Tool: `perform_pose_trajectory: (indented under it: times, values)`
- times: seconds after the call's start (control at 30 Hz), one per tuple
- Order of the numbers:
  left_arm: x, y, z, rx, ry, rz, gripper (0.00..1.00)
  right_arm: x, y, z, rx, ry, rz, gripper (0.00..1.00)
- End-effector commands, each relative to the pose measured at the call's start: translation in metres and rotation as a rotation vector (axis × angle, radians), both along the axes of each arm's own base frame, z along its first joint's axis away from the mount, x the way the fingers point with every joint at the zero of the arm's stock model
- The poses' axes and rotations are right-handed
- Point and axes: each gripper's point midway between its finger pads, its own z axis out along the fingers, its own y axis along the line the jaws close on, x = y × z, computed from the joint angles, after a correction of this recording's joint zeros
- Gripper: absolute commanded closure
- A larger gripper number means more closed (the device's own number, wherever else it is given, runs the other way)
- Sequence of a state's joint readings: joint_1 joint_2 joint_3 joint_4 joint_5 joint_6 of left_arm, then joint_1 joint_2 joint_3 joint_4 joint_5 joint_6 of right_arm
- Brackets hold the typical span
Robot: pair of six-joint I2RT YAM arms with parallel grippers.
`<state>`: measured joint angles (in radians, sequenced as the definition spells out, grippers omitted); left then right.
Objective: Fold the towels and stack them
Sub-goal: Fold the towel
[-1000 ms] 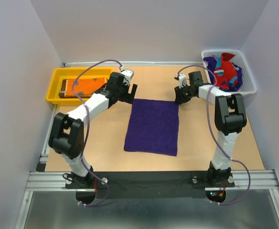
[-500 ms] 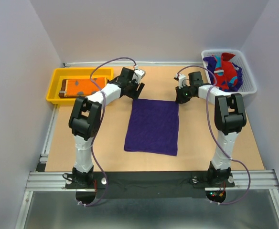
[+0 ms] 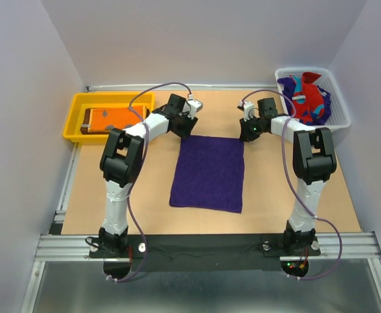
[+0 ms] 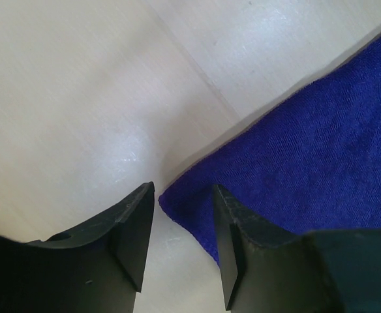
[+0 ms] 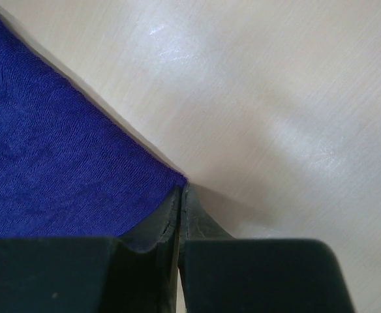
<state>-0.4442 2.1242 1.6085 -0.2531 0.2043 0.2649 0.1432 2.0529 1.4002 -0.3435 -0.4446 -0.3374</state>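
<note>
Towel being worked: the purple towel [image 3: 208,173] lies flat and open in the middle of the desk [image 3: 151,202], well apart from both the tray [image 3: 68,124] and the basket [image 3: 340,112].
Long axis: it runs from the far edge of the desk toward the near edge. The short far edge of the towel spans the gap between my two hands.
Left hand [image 4: 184,195]: it sits at the towel's far left corner with the jaws about half apart. The corner tip lies in the gap between the fingers, and I see nothing pinched yet.
Right hand [image 5: 181,189]: it sits at the far right corner with the jaws pressed together. The corner runs in under the tips, so I judge it has the cloth.
Relation that matters: each hand is right at its own corner, so neither has to travel. Both corners are on the far edge, which means the fold has to come toward me along the long axis.
What I need first: the left hand has to close on its corner, or the far edge will lift unevenly.
Other towels: an orange towel [image 3: 115,119] lies folded in the tray at the far left corner of the desk. A red and teal towel [image 3: 308,98] is heaped in the basket at the far right corner.
Progress: I'd say partway through, since this towel has no fold yet.
</note>
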Motion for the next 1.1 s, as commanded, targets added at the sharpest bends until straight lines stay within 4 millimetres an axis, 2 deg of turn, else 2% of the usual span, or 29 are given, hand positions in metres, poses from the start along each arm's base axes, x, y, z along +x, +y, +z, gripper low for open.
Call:
perform_pose_trajectory:
  times: [0.0,0.33,0.73,0.87,1.07]
  values:
    - [0.005,-0.008,0.006,-0.015,-0.006,-0.033,0.49,-0.04,-0.01,-0.048,-0.066,0.191,0.002,0.99]
    - [0.003,-0.007,-0.017,0.007,0.052,-0.027,0.55,-0.042,-0.01,-0.048,-0.072,0.193,0.001,0.99]
    - [-0.004,0.015,-0.036,0.038,0.116,0.007,0.55,-0.041,-0.013,-0.046,-0.086,0.183,-0.006,1.0]
    - [-0.003,0.023,-0.039,0.05,0.124,0.029,0.46,-0.041,-0.014,-0.045,-0.09,0.181,-0.005,1.0]
    - [0.005,0.026,-0.031,0.041,0.095,0.056,0.39,-0.041,-0.014,-0.044,-0.089,0.179,-0.007,1.0]
